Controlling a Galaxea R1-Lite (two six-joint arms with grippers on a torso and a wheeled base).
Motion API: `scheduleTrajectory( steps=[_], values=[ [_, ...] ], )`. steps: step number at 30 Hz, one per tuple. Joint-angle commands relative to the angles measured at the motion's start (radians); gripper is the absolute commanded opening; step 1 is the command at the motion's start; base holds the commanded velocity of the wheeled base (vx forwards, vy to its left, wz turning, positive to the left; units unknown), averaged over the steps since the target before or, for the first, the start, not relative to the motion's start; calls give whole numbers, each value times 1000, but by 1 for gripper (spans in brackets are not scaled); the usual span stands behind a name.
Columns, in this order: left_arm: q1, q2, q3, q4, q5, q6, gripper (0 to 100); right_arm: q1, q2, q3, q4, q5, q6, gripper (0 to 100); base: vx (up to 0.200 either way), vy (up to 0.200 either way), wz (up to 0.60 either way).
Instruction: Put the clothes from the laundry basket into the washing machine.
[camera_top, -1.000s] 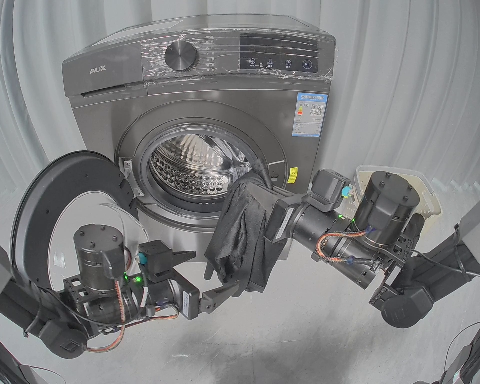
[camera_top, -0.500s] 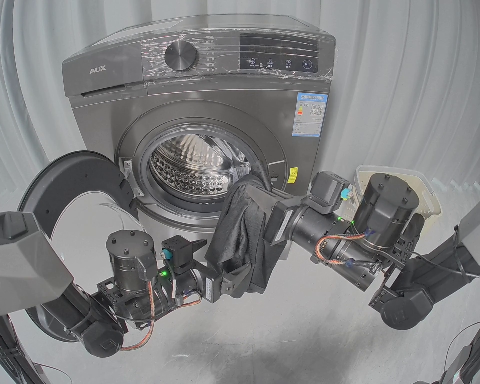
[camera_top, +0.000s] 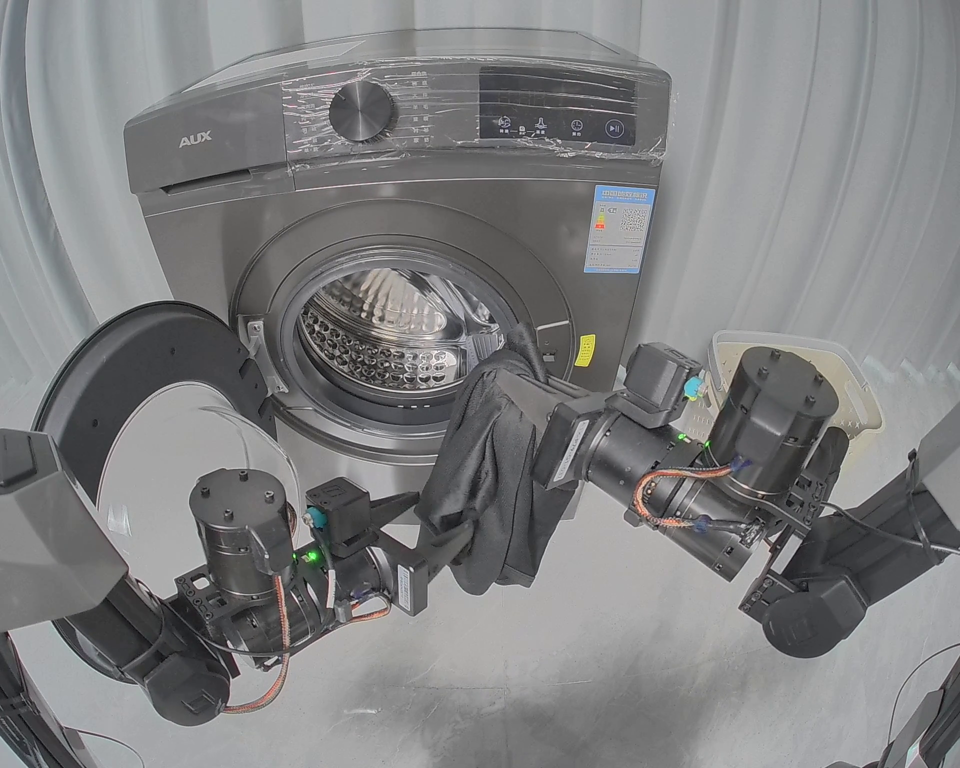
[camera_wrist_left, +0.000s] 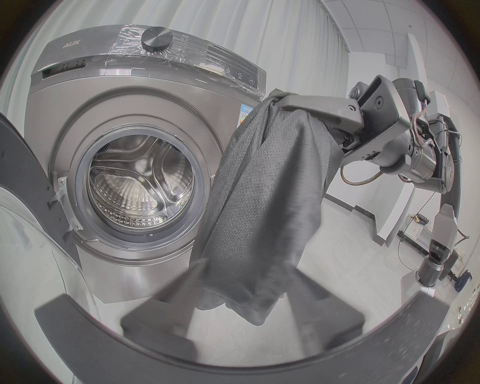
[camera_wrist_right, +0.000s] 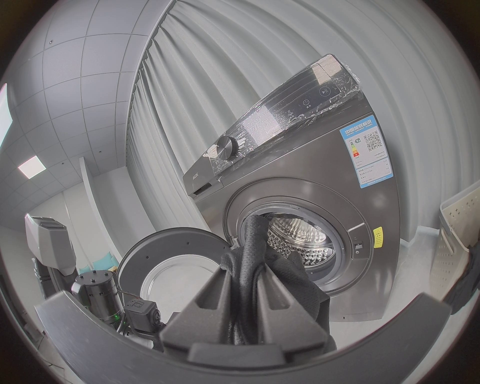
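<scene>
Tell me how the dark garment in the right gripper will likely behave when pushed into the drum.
Probably floppy: the dark garment hangs in loose folds from the right gripper. Likely light, since one pinch carries it all. Its hanging end may trail outside the drum and need tucking in.

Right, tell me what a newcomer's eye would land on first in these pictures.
A dark mesh garment hangs from the right gripper, jaws shut on it, just in front of the washing machine and its open drum at the centre. Below it the left gripper sits with jaws open on either side of the garment's lower edge. The round door stands swung open on the robot's left.
</scene>
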Motion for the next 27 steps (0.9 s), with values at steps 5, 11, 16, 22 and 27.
scheduleTrajectory(
  steps=[5, 11, 16, 22, 27],
  values=[
    [-2, -5, 19, -36, -2, 0, 0, 2, -1, 1, -2, 0, 1, 0, 0, 0, 0],
    [-15, -76, 46, -97, -2, -19, 0, -4, 1, 46, 0, 0, 0, 0, 0, 0, 0],
    [-49, -175, 89, -106, -9, -31, 0, -19, 35, 64, -12, 0, 0, 0, 0, 0, 0],
    [-83, -257, 114, -108, -13, -58, 0, -19, 68, 98, -43, 0, 0, 0, 0, 0, 0],
    [-80, -246, 102, -109, -15, -60, 0, -15, 70, 101, -43, 0, 1, 100, 0, 0, 0]
  ],
)
